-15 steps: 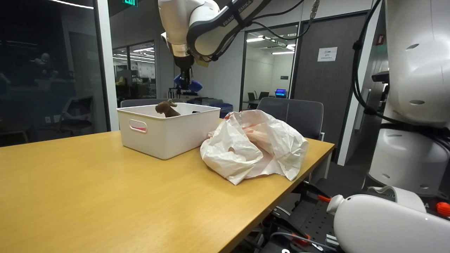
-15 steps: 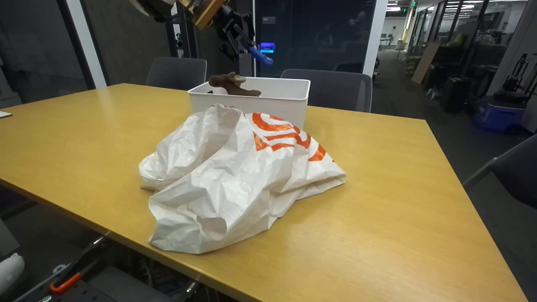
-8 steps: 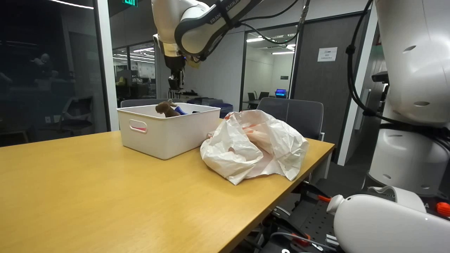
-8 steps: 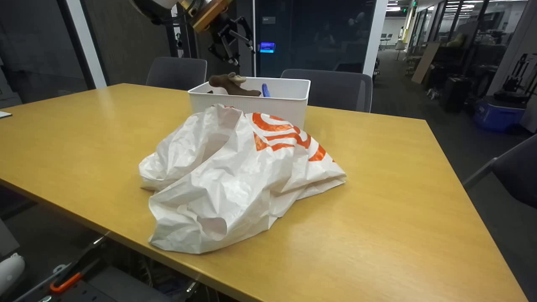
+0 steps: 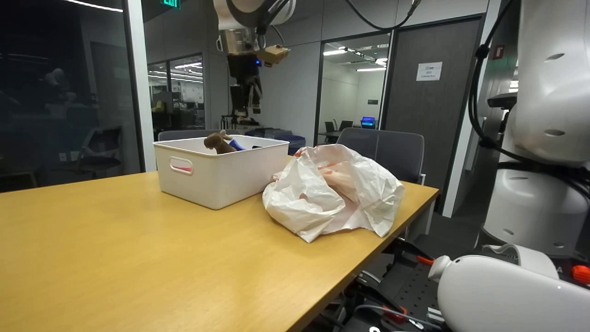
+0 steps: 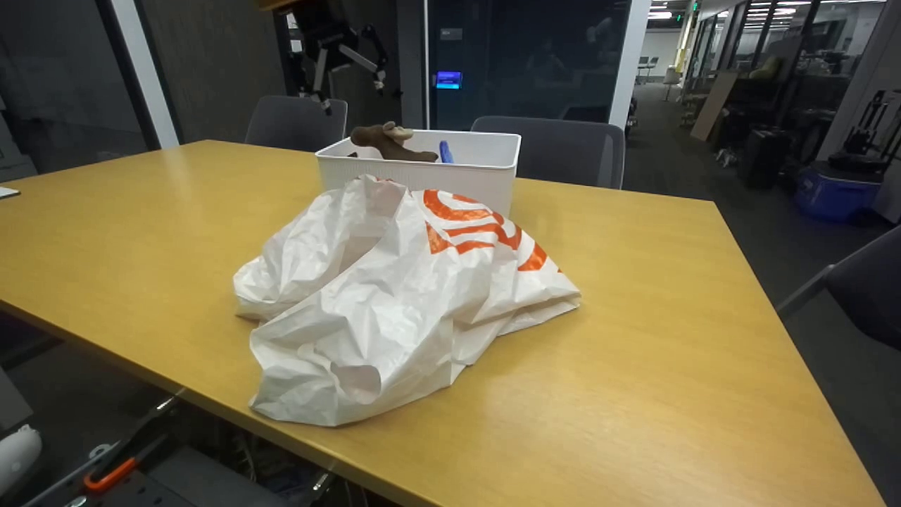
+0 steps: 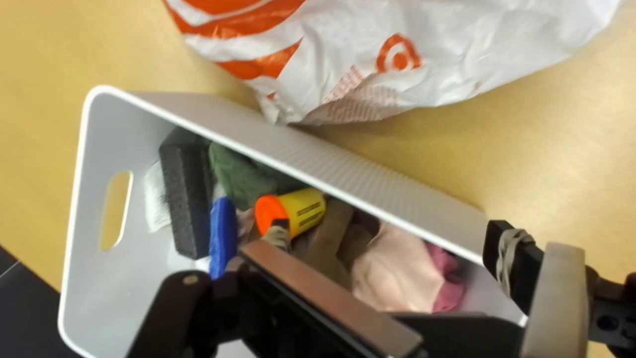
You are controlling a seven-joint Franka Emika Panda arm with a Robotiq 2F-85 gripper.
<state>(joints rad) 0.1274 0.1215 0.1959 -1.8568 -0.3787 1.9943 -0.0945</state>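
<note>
My gripper hangs over the white bin, its fingers spread wide with nothing between them. In both exterior views the gripper is above the level of the bin's rim, touching nothing. A blue object lies inside the bin beside a black block. Near it are a yellow can with an orange lid, green cloth and pale pink cloth. In an exterior view a brown plush toy sticks up above the rim, left of the blue object. One finger covers part of the contents.
A crumpled white plastic bag with orange-red print rests on the yellow table, right up against the bin's side. Grey chairs stand along the table's far edges. The robot's base is beside the table.
A second ago the gripper held the blue object above the bin. The jaws have since opened, the object has dropped into the bin, and the gripper has shifted sideways away from it.
</note>
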